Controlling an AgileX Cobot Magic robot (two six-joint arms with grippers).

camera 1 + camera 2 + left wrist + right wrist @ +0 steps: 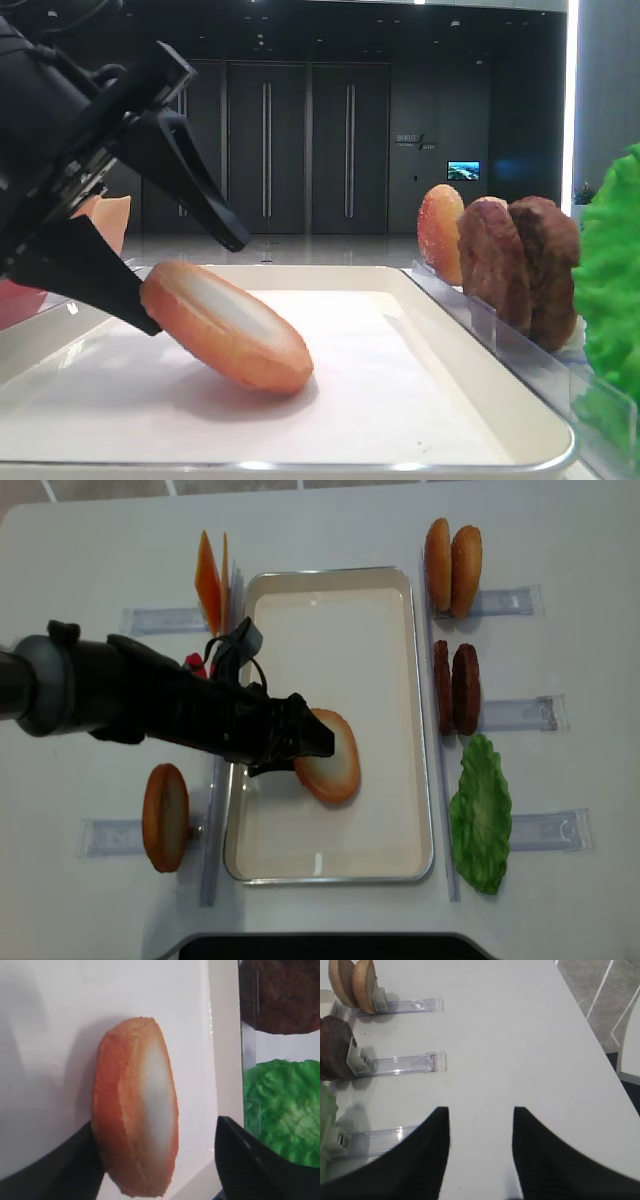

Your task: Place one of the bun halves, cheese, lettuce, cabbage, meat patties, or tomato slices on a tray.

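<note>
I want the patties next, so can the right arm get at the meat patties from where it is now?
Probably yes. The right gripper hangs open over bare table, and the meat patties stand upright in their clear rack ahead of it, with nothing between. The left gripper is over the tray.

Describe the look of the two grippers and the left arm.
The left gripper has matte black, wedge-shaped fingers that taper to blunt tips. Its arm is black, with a grey cylindrical segment and a looped black cable. The right gripper has black fingers with finely ribbed faces.

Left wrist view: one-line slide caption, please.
Open left claw straddles the bun half lying tilted on the tray, beside meat patties and lettuce.
</note>
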